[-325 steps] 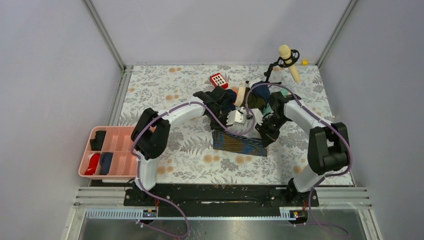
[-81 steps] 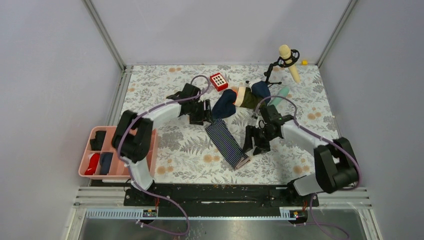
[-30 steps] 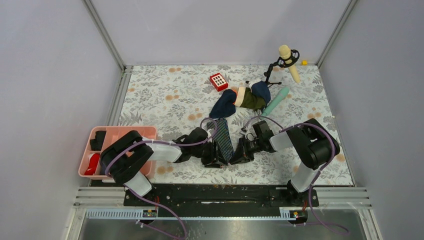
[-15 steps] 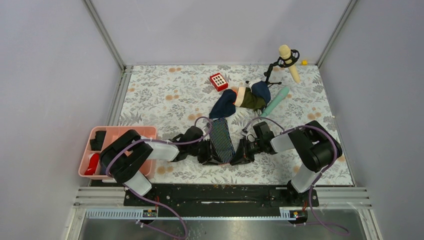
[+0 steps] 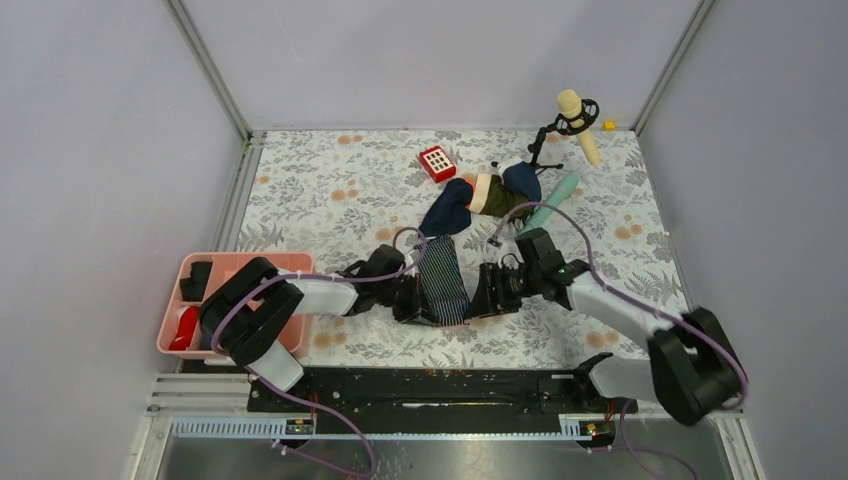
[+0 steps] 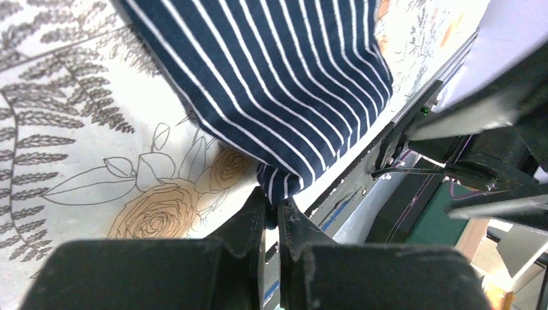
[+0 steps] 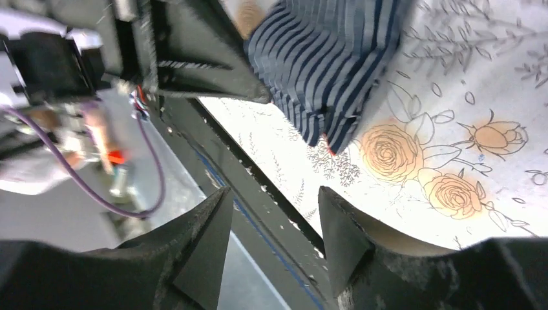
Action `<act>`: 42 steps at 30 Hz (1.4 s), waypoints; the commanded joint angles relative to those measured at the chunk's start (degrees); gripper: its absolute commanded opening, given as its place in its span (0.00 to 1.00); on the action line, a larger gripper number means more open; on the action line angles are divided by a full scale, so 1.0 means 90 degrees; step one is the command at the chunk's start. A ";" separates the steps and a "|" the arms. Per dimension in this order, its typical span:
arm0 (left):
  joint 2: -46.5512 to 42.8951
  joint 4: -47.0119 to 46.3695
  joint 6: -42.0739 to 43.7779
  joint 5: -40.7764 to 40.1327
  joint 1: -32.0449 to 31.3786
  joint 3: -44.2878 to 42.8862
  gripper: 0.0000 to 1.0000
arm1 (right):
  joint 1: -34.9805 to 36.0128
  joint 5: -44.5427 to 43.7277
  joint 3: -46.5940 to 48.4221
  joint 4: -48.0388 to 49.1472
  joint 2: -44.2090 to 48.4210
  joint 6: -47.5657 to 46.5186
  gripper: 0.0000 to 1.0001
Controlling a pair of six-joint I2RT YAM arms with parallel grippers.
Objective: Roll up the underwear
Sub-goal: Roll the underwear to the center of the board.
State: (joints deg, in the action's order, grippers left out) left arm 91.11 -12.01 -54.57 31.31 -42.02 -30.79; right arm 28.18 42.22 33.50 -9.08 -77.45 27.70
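The underwear (image 5: pixel 443 280), navy with thin pale stripes, lies folded into a narrow strip on the flowered table, running from the cloth pile toward the near edge. My left gripper (image 5: pixel 416 304) lies low at its near left corner. In the left wrist view it (image 6: pixel 274 199) is shut on a bunched corner of the underwear (image 6: pixel 278 71). My right gripper (image 5: pixel 488 293) is at the strip's right side. In the right wrist view it (image 7: pixel 274 194) is open with nothing between its fingers, just short of the folded edge of the underwear (image 7: pixel 323 71).
A plain navy cloth (image 5: pixel 447 208) and a dark green and tan garment (image 5: pixel 497 197) lie just beyond the strip. A red keypad (image 5: pixel 437 161), a teal cylinder (image 5: pixel 553 203) and a microphone (image 5: pixel 577 120) are farther back. The pink tray (image 5: pixel 232 290) is at the left. The black front rail (image 5: pixel 440 385) is close by.
My left gripper has shut on the underwear's near left corner. My right gripper has opened, let go of the right edge and drawn back slightly, its arm swinging out to the right.
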 commanded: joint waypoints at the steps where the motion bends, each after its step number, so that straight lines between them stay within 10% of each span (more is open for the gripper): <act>1: -0.0367 0.0605 0.0703 0.0542 0.0134 -0.0465 0.00 | 0.0653 -0.1428 0.0056 -0.0629 0.1440 -0.1574 0.58; 7: -0.0561 0.0232 0.0079 0.1280 0.0465 -0.0192 0.00 | 0.2768 -0.3079 -0.0609 0.1732 0.2161 -0.3289 0.62; 20: 0.0704 0.0316 -0.0424 0.2840 0.1012 -0.0774 0.00 | 0.3938 -0.3267 -0.1531 0.3727 0.2055 -0.7195 0.73; 42: 0.1208 0.0337 -0.0995 0.3338 0.1299 -0.1133 0.00 | 0.4375 -0.5039 -0.2057 0.5783 0.0499 -0.8146 0.63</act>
State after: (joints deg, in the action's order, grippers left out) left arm 102.08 -7.68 -63.02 59.24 -30.94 -39.42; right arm 66.74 -1.15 15.84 39.77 -73.06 -44.27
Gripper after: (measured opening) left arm 0.044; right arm 0.633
